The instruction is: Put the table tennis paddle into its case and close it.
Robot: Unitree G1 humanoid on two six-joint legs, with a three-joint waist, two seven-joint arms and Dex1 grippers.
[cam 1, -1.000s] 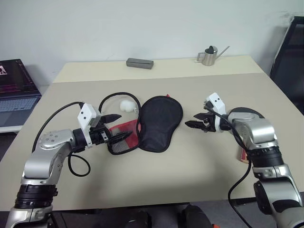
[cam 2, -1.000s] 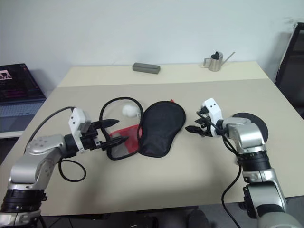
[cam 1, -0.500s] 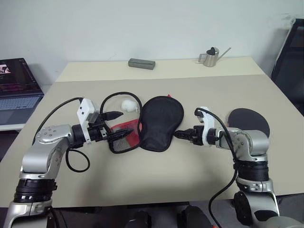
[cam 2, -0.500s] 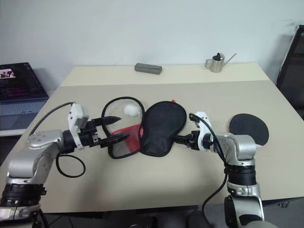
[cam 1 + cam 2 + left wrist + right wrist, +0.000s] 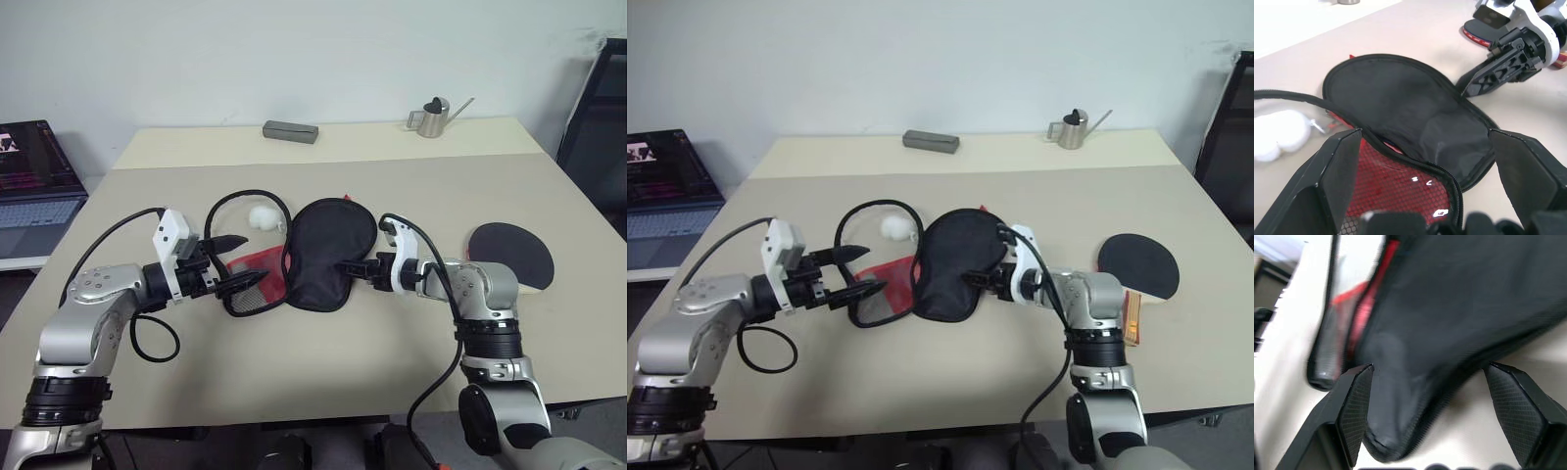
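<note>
The case (image 5: pixel 328 250) lies unzipped mid-table, its black half spread flat beside its red mesh half (image 5: pixel 257 274), with a white fluffy charm (image 5: pixel 262 216) behind it. My left gripper (image 5: pixel 245 261) is open, its fingers straddling the zip edge of the red mesh half (image 5: pixel 1400 191). My right gripper (image 5: pixel 351 266) is open at the narrow end of the black half (image 5: pixel 1415 357), which sits between its fingers (image 5: pixel 1356 401). The table tennis paddle (image 5: pixel 1136 264) lies black face up at the right, its handle (image 5: pixel 1132 318) towards the table's front edge.
A grey rectangular box (image 5: pixel 290 130) and a small metal watering can (image 5: pixel 431 116) stand at the table's far edge. A laptop (image 5: pixel 29 186) sits off to the left, and a dark chair (image 5: pixel 598 108) stands at the right.
My right gripper has swung left and slightly down, from near the paddle to the case's narrow end, uncovering the paddle. The left gripper has stayed put.
</note>
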